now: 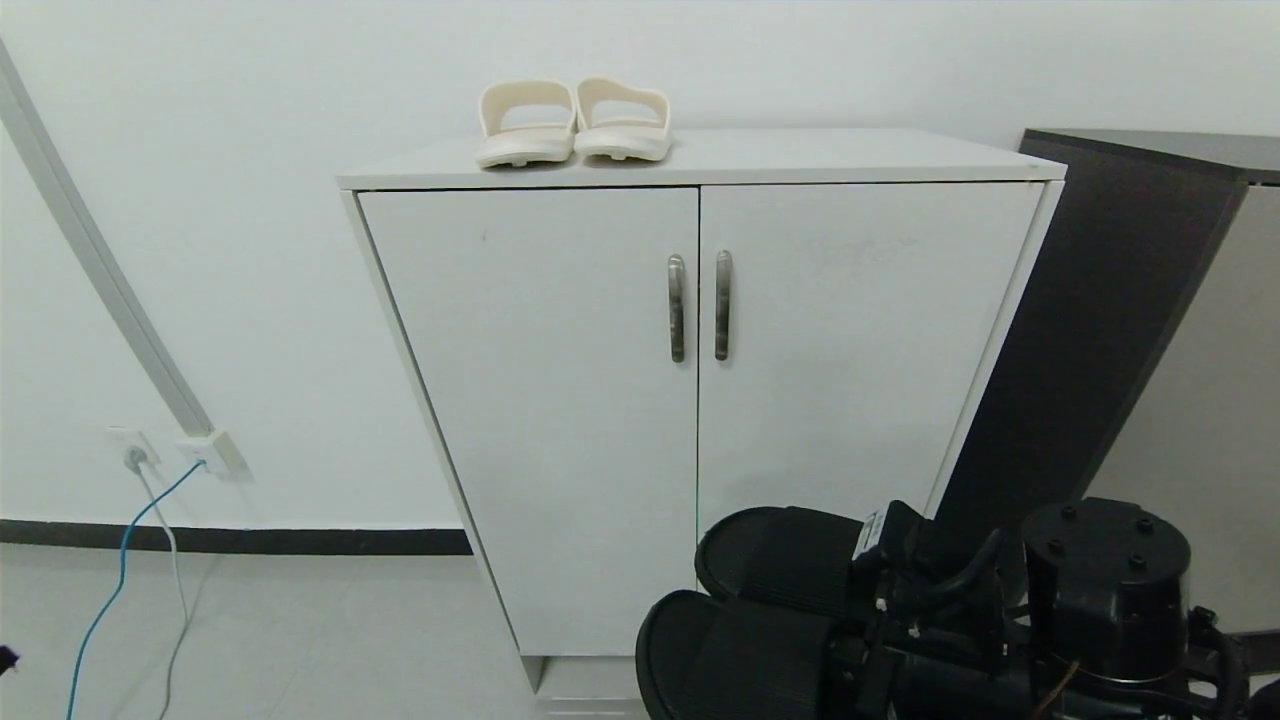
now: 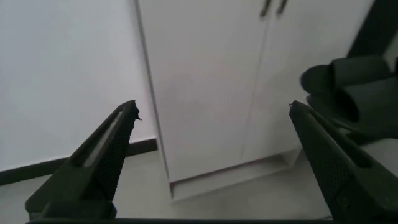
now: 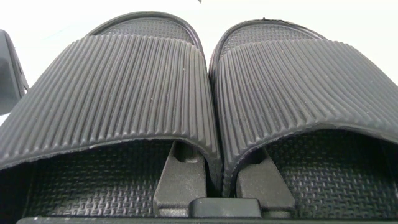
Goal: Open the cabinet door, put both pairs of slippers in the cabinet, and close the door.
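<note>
The white cabinet stands against the wall with both doors closed; two metal handles meet at its middle. A cream pair of slippers rests on its top. A black ribbed pair of slippers hangs low in front of the right door, and my right gripper is shut on it, one finger under each strap, pinching the slippers' inner walls together. My left gripper stands open with nothing between its fingers, low and off the cabinet's left front, with the black pair beside it.
A dark grey cabinet stands right beside the white one. On the wall to the left are sockets with a blue cable and a grey one trailing to the floor. A slanted wall conduit runs above them.
</note>
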